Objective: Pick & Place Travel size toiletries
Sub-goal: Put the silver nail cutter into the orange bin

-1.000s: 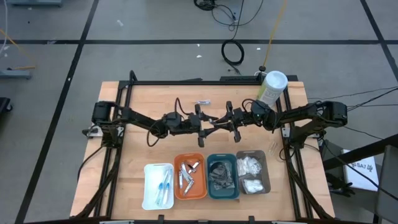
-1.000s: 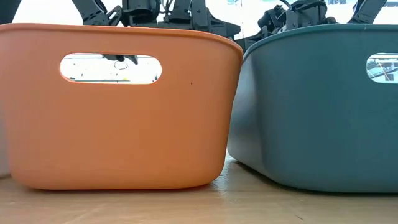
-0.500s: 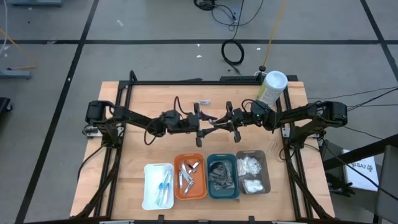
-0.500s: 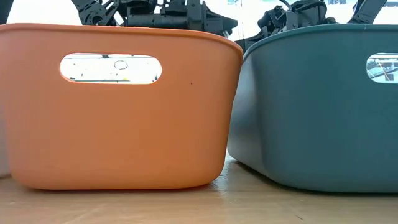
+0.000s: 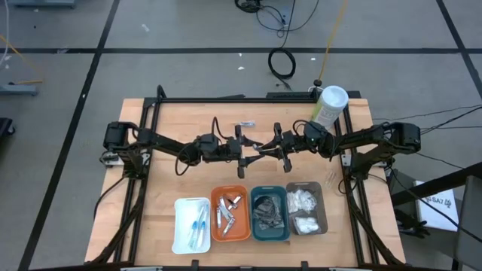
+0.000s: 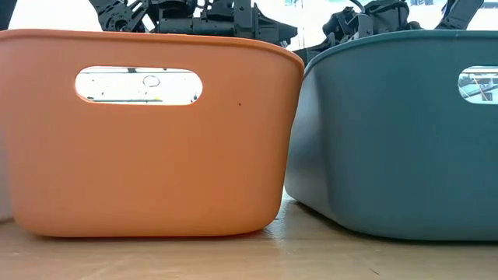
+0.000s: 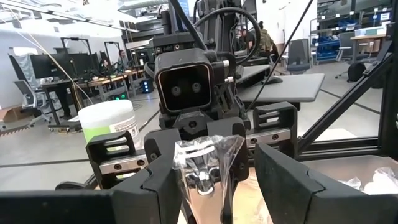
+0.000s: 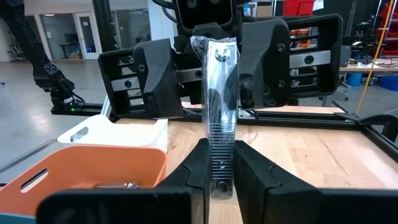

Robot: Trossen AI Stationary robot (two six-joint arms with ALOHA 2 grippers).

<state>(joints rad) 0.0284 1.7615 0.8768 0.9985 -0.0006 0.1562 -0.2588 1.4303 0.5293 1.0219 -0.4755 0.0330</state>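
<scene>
My right gripper [image 5: 268, 148] [image 8: 217, 158] is above the middle of the table, shut on a slim silvery metal piece in clear wrap [image 5: 259, 147] [image 8: 217, 93]. My left gripper [image 5: 242, 150] [image 7: 214, 180] faces it, open. Its fingers [image 8: 152, 78] stand on either side of the piece's free end [image 7: 202, 162], and I see no touch. More toiletries lie in the four trays: sticks in the white one [image 5: 191, 224], metal pieces in the orange [image 5: 231, 214], dark bundles in the teal [image 5: 268, 214], white pads in the grey [image 5: 306, 208]. My right gripper pinches the wrapped metal piece between its two fingers at the end nearest it [image 8: 217, 168]. It comes level from the table's right side, with the fingers along the piece. The piece is lifted clear of the table and sticks out toward my left gripper.
A tall pale-green canister with a white lid [image 5: 329, 107] stands at the far right corner. One small clear-wrapped item [image 5: 245, 124] lies on the wood beyond the grippers. In the low view the orange tray [image 6: 148, 132] and teal tray [image 6: 397, 132] block most of the sight.
My left arm has shifted a little and risen slightly at the piece during the first half second, then kept still. My right gripper has held the piece in place.
</scene>
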